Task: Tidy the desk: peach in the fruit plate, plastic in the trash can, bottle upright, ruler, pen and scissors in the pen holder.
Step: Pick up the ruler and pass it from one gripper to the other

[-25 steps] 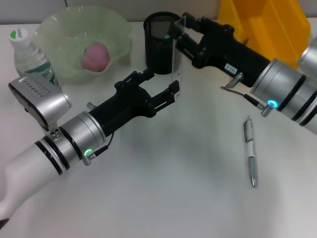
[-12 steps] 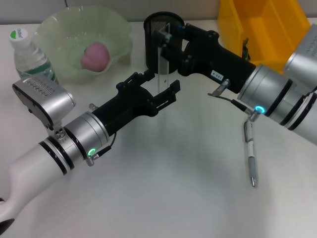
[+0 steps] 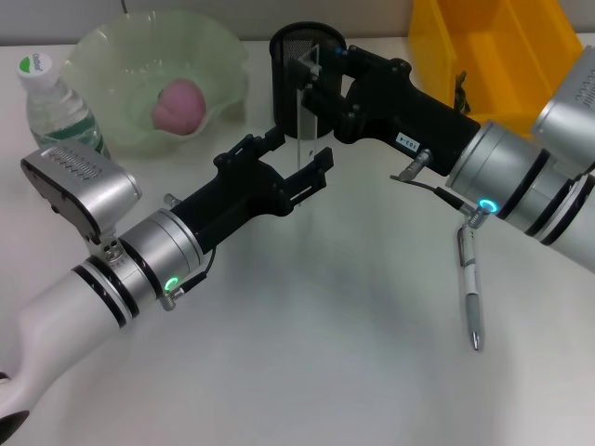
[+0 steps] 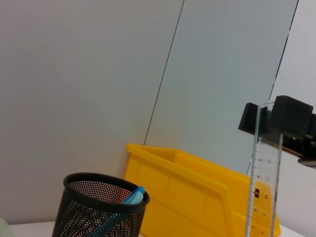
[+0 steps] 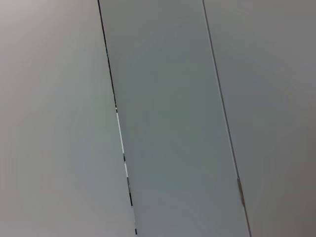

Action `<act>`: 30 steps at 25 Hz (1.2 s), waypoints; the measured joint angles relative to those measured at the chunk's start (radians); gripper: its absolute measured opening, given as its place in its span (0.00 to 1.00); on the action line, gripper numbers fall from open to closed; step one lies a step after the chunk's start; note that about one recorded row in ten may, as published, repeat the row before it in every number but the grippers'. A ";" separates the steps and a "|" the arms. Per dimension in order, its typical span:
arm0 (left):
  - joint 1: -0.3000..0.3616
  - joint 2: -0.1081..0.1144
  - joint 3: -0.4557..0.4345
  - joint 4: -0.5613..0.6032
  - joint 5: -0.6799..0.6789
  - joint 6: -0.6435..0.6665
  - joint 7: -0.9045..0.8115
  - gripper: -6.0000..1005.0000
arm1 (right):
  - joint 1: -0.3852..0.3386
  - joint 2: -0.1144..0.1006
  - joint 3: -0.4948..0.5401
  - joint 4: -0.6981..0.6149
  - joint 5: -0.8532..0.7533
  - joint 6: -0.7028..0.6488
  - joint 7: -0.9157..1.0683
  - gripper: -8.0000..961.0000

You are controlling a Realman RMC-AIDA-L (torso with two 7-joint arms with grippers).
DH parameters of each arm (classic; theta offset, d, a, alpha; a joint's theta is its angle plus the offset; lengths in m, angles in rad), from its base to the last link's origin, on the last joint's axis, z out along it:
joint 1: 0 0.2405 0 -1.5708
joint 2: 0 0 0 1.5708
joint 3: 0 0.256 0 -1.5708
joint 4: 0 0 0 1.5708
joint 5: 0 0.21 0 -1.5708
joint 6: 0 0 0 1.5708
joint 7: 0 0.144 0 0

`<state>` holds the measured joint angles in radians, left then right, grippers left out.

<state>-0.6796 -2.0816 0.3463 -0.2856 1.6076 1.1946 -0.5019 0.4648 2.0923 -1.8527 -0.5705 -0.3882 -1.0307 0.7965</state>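
White table [image 3: 307, 372]: your right gripper [image 3: 311, 70] is clamping the clear, thin, slippery plastic ruler [image 3: 305, 111] upright by its top; left gripper [image 3: 293, 163] is waiting spread beside it.

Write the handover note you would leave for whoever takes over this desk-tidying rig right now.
Right gripper: shut on the clear ruler, held upright beside the pen holder, not yet inside.
Left gripper: open, beside the ruler's lower part, holding nothing.
Done: peach in the fruit plate; bottle upright.
Left: ruler into the holder; pen lies on the desk by the right arm. Scissors and plastic not seen; something blue already sits in the holder. Yellow bin stands behind.
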 joint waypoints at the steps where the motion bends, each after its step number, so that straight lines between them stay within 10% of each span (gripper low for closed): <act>1: -0.001 0.000 -0.001 0.000 0.000 0.000 0.000 0.73 | -0.001 0.000 0.001 0.000 0.000 0.000 0.000 0.41; 11: -0.006 0.000 -0.008 0.006 0.044 0.000 0.000 0.73 | 0.000 0.000 -0.005 0.000 0.000 0.000 0.000 0.41; 20: -0.007 0.000 -0.022 0.001 0.052 -0.016 0.016 0.28 | -0.003 0.000 -0.006 0.000 0.000 -0.003 0.000 0.42; 30: -0.006 0.000 -0.026 0.000 0.054 -0.016 0.017 0.05 | 0.001 0.000 -0.008 0.000 0.000 -0.004 0.000 0.42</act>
<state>-0.6857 -2.0815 0.3200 -0.2852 1.6611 1.1786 -0.4846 0.4658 2.0923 -1.8606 -0.5705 -0.3880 -1.0349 0.7960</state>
